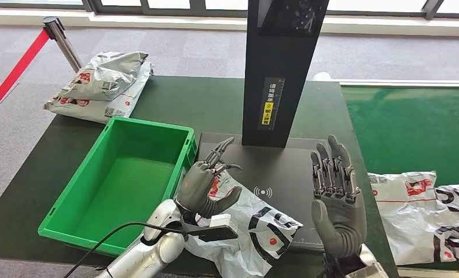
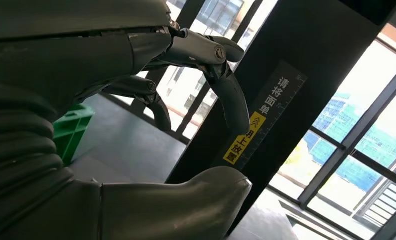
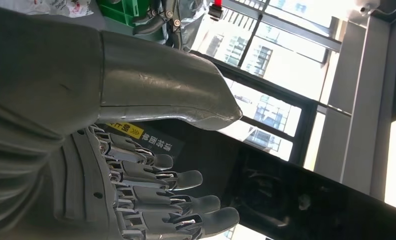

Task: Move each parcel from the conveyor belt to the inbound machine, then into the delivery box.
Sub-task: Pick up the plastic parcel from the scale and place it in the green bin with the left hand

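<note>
Parcel [image 1: 247, 229], white with black and red print, lies crumpled on the dark scan plate of the inbound machine [image 1: 282, 69], directly under and beside the left hand [image 1: 206, 182]; its near edge is hidden by the left forearm and hangs off the plate's front. Machine's black column rises just beyond both hands, top cut off by the frame. Conveyor belt [image 1: 409, 124], green, lies to the right of the right hand [image 1: 336, 194]; two more parcels [image 1: 429, 217] on it, running out of frame at the right edge. Delivery box [image 1: 120, 182], green crate, just left of the left hand, nothing visible inside. Spare parcels [image 1: 99, 87] piled right behind the box at the table's far corner.

Left hand: fingers apart and loosely curved above the parcel; whether any fingertip touches it, cannot tell. Right hand: upright, fingers straight and spread, holding nothing, open plate between it and the parcel.
</note>
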You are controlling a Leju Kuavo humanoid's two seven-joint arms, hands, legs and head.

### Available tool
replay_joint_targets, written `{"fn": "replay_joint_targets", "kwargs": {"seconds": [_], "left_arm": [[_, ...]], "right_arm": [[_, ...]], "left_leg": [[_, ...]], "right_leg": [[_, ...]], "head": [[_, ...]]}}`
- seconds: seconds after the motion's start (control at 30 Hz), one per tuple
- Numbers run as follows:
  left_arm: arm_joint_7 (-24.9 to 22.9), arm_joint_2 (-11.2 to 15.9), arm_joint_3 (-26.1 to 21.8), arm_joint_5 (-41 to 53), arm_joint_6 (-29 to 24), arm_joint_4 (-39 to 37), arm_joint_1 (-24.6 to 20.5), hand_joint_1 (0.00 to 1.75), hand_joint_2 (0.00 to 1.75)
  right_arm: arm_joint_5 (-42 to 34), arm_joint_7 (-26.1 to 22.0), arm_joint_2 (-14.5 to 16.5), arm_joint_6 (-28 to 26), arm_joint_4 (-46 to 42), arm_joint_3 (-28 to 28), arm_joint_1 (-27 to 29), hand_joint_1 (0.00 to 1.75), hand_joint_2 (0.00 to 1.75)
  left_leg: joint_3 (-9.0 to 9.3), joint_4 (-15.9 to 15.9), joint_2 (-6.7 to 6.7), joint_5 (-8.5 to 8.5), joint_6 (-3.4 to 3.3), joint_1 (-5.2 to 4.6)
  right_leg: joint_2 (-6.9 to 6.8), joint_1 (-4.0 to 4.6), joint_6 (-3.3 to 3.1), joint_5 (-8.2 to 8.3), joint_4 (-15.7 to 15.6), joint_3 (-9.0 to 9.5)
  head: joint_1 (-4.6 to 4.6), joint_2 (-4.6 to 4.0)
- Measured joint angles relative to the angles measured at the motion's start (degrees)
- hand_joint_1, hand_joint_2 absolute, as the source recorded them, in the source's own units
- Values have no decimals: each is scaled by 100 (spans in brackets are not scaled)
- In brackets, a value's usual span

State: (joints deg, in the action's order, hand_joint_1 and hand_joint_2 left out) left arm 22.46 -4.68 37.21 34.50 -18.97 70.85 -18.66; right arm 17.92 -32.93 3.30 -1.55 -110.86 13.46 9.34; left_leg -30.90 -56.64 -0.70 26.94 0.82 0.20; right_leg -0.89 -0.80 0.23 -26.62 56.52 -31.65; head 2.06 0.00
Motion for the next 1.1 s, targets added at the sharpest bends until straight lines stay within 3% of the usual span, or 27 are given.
{"fn": "replay_joint_targets", "kwargs": {"seconds": [0.17,0.3,0.43,0.6,0.73,0.87,1.1], "left_arm": [[62,-236,-563,-1656,338,400,355,0,0],[255,-317,-835,-2182,403,1035,748,0,0],[316,-266,-904,-2260,726,1506,990,0,175],[339,-121,-907,-1625,1259,1778,1076,0,175],[321,-34,-891,-1381,1371,1868,1078,0,0],[120,46,-808,-676,1482,1840,1011,0,175],[-88,104,-101,1501,1401,734,351,0,175]], "right_arm": [[14,-7,0,-128,8,-13,70,0,175],[18,-14,0,-207,61,-13,67,0,175],[41,20,0,-220,122,-13,-31,0,175],[-19,-19,0,-194,210,-13,-131,0,175],[-51,-34,0,-176,268,-13,-169,0,175],[-56,-37,0,-142,299,-13,-198,0,175],[-57,-32,0,-30,251,-69,-192,0,175]], "left_leg": [[-5,0,0,1,-1,0],[-12,0,0,1,-1,0],[-15,0,1,1,-1,0],[-14,0,1,0,-1,0],[-13,-1,1,0,-1,0],[-13,-2,1,0,-1,0],[-14,-6,-4,-1,-2,0]], "right_leg": [[1,0,0,0,0,-4],[0,0,1,-1,0,-9],[-3,0,2,-2,0,-11],[-2,0,2,-1,0,-11],[-2,0,1,0,0,-11],[-3,0,2,-1,0,-14],[1,-1,3,5,0,-17]], "head": [[0,0],[-1,0],[1,0],[0,0],[0,0],[0,0],[0,0]]}}
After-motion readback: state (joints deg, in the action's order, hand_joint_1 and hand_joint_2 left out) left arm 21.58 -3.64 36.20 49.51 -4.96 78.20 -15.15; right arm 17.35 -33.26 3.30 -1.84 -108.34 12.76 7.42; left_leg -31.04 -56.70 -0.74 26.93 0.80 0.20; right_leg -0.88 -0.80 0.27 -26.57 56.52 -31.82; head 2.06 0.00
